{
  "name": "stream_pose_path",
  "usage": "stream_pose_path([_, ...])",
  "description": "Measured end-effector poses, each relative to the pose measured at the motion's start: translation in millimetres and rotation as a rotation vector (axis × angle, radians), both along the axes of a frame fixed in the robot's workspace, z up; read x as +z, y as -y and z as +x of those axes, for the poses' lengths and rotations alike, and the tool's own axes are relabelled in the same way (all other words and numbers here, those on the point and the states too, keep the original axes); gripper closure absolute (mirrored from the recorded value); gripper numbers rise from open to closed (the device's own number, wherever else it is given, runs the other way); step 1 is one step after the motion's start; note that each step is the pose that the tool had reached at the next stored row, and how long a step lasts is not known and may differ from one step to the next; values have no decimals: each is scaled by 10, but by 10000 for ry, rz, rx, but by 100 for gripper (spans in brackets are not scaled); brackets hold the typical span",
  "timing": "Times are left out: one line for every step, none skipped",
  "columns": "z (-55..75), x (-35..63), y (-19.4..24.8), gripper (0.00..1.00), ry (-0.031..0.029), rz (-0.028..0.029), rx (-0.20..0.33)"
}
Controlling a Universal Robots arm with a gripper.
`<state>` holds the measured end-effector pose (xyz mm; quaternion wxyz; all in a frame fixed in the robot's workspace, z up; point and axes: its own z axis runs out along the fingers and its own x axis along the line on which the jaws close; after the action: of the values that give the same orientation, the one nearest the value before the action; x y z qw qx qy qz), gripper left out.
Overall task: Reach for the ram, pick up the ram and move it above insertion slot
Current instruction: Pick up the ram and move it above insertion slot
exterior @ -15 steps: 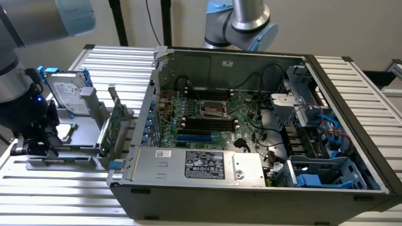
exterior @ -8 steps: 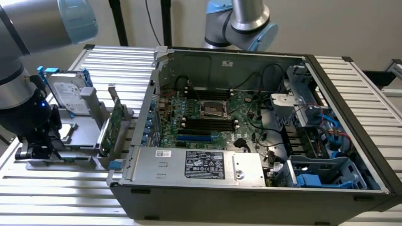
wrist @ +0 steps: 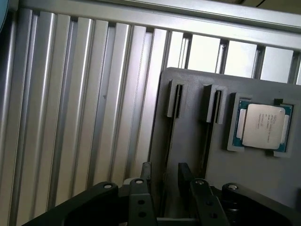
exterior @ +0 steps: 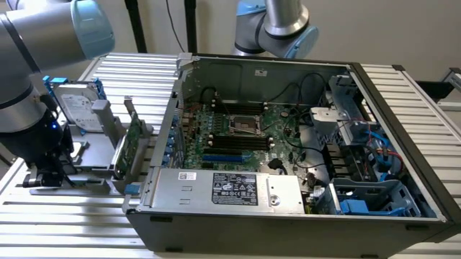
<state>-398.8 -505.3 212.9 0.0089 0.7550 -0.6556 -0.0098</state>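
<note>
In the wrist view the ram (wrist: 171, 141) shows edge-on as a thin dark strip standing in a slotted grey holder (wrist: 188, 141). My gripper (wrist: 164, 170) is open, one finger on each side of that strip and not touching it. In the exterior view the gripper (exterior: 45, 181) hangs low over the grey fixture at that view's left, outside the computer case. The black memory slots (exterior: 238, 142) lie on the motherboard inside the open case, beside the processor socket (exterior: 243, 125).
A processor chip (wrist: 263, 125) rests in a pocket of the same holder, beside a second narrow slot (wrist: 214, 104). A silver hard drive with blue rails (exterior: 75, 108) and a taller green card (exterior: 127, 144) stand between gripper and case (exterior: 288, 221). Ribbed aluminium table (wrist: 70, 117) surrounds the fixture.
</note>
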Motion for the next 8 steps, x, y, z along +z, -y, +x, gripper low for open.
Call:
stream_pose_path([0,-12,0,64,0,0,0])
stream_pose_path([0,-20,0,64,-1,0,0])
stream_pose_path([0,-26,0,64,-1,-1,0])
stream_pose_path([0,-31,0,64,-2,-1,0])
stream_pose_path([0,-38,0,64,0,0,0])
stream_pose_path([0,-44,0,64,-1,-1,0])
stream_pose_path([0,-51,0,64,-1,-1,0])
stream_pose_path([0,-57,0,64,0,0,0])
